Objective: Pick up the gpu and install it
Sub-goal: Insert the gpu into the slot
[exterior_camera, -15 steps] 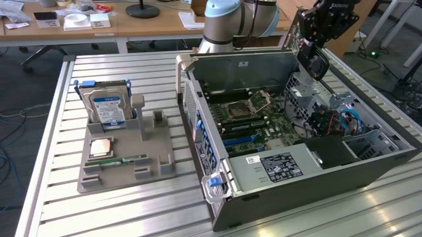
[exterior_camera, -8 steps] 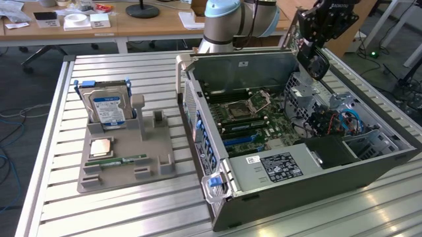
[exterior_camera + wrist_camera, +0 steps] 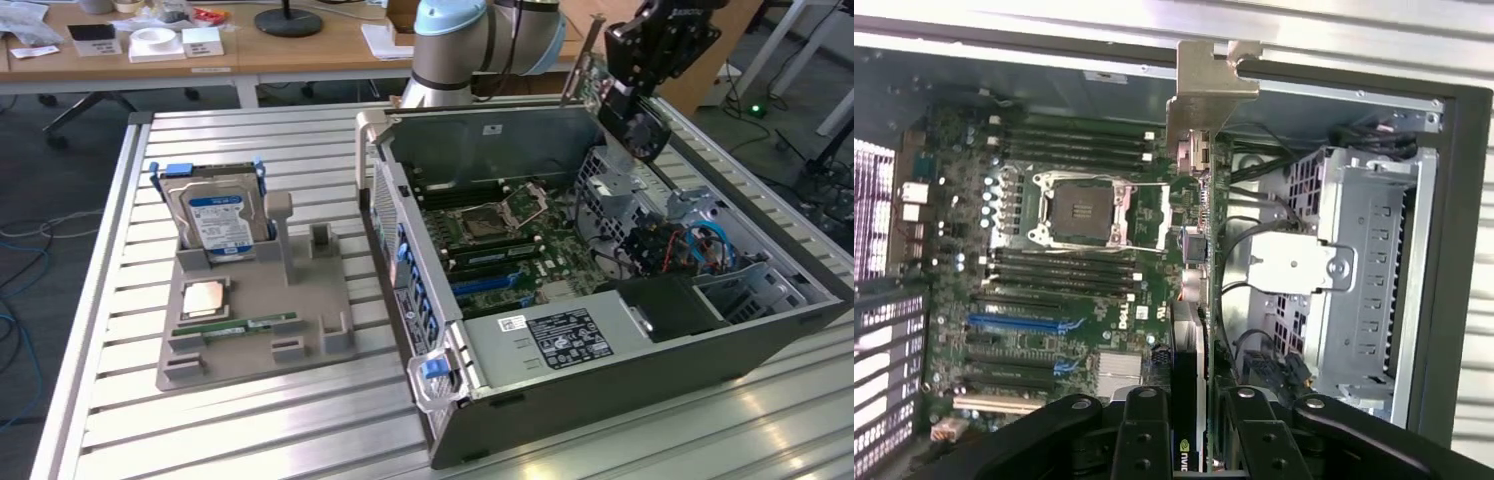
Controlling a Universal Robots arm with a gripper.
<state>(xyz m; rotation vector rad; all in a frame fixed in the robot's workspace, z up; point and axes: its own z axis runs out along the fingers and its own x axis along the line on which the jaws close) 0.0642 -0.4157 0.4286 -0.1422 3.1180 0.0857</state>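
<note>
My gripper (image 3: pixel 650 62) hangs above the far right corner of the open computer case (image 3: pixel 747 345) and is shut on the gpu (image 3: pixel 630 118). The card hangs below the fingers with its dark fan face toward the exterior view's left. In the wrist view the gpu (image 3: pixel 1196 300) shows edge-on, running from my gripper (image 3: pixel 1189 445) out to its silver bracket (image 3: pixel 1206 95). Behind it lies the motherboard (image 3: pixel 944 200) with the CPU socket (image 3: pixel 1079 210) and blue expansion slots (image 3: pixel 1024 325). The card is held in the air above the board, apart from the slots.
A metal drive cage (image 3: pixel 1354 260) and loose cables (image 3: pixel 694 245) fill the case beside the card. On the slatted table a grey fixture (image 3: pixel 327 335) holds a hard drive (image 3: pixel 220 220), a CPU (image 3: pixel 203 297) and a memory stick (image 3: pixel 234 325). Desks stand behind.
</note>
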